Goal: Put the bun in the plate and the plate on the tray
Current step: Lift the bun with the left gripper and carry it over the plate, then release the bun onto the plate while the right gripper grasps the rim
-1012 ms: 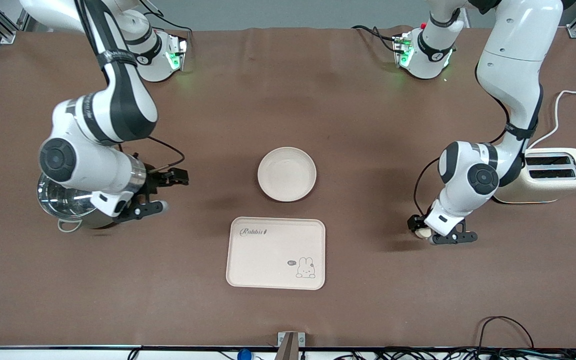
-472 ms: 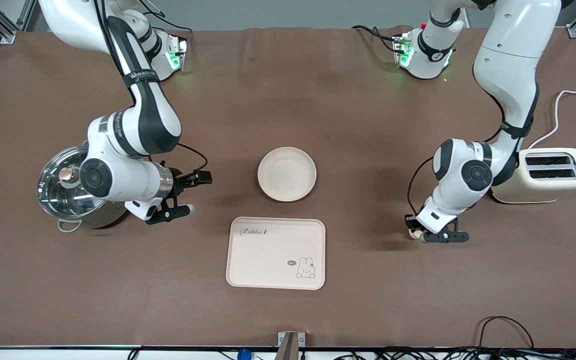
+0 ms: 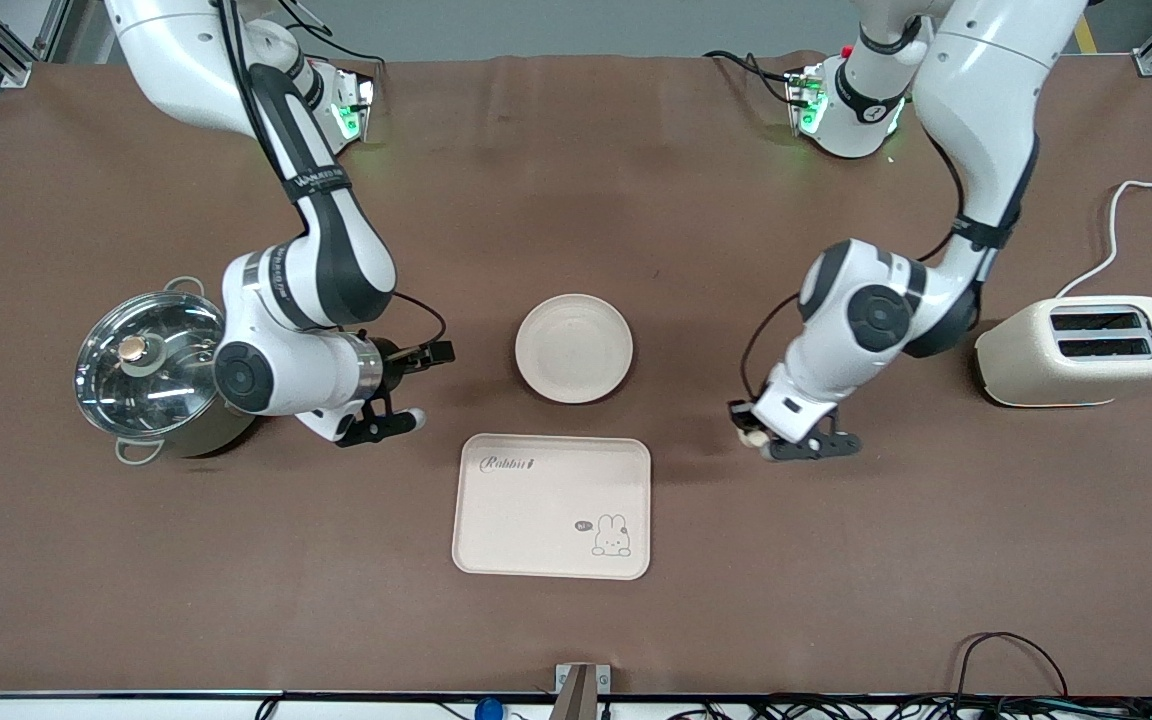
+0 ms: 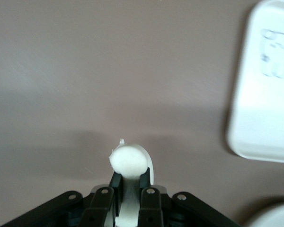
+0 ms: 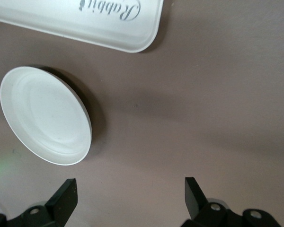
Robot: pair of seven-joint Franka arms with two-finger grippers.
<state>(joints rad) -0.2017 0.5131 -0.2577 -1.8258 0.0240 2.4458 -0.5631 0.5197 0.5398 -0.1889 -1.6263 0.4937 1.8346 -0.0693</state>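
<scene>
My left gripper [image 3: 754, 432] is shut on the bun [image 3: 753, 438], a small pale cream lump, and holds it low over bare table toward the left arm's end from the plate [image 3: 574, 348]. In the left wrist view the bun [image 4: 129, 161] sits between the fingertips [image 4: 114, 182]. The round cream plate is empty. The cream rabbit-printed tray [image 3: 552, 506] lies nearer to the front camera than the plate and is empty. My right gripper [image 3: 424, 385] is open and empty over the table between the pot and the plate. The right wrist view shows the plate [image 5: 45, 115] and the tray [image 5: 85, 21].
A steel pot [image 3: 148, 365] with a glass lid stands toward the right arm's end of the table. A cream toaster [image 3: 1081, 350] with a white cord stands toward the left arm's end. The left wrist view shows the tray [image 4: 267, 94] beside the bun.
My left gripper has carried the bun from beside the toaster toward the plate. My right gripper has moved from over the pot toward the plate, staying open. The plate and tray have not moved.
</scene>
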